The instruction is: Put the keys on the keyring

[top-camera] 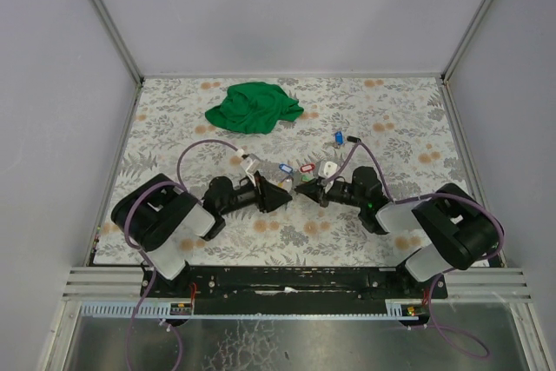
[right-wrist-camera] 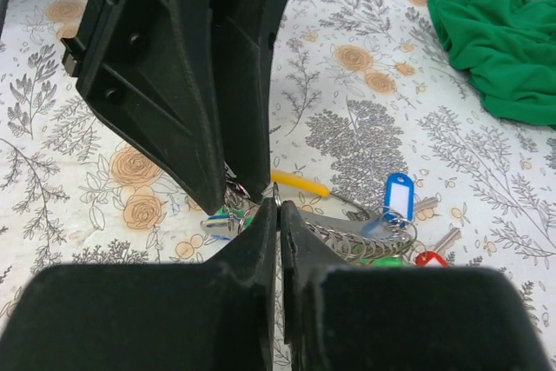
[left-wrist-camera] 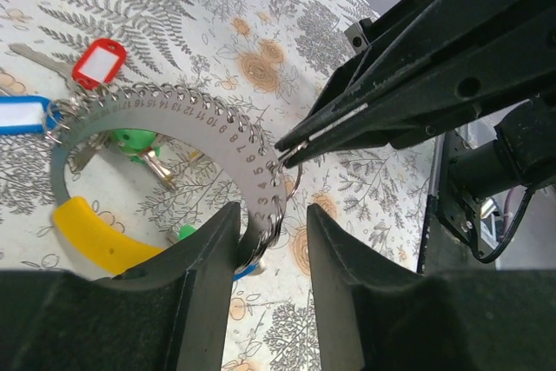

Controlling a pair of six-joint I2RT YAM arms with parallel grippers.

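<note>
My right pincer (right-wrist-camera: 278,208) pinched the keyring (right-wrist-camera: 275,193) tight; left pincer (left-wrist-camera: 271,215) stood parted astride numbered plate (left-wrist-camera: 174,115), grip unclear. Tugging risked slipping the keyring free.

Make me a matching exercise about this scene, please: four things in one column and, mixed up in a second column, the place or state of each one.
Things
1. green cloth
2. right gripper
3. left gripper
4. red key

Places or states
A. jaws apart, around the grey numbered arc
B. flat on the table, outside the arc
C. crumpled at the far side of the table, apart from both arms
D. shut on a thin wire ring

Pairs: 1-C, 2-D, 3-A, 4-B
</note>
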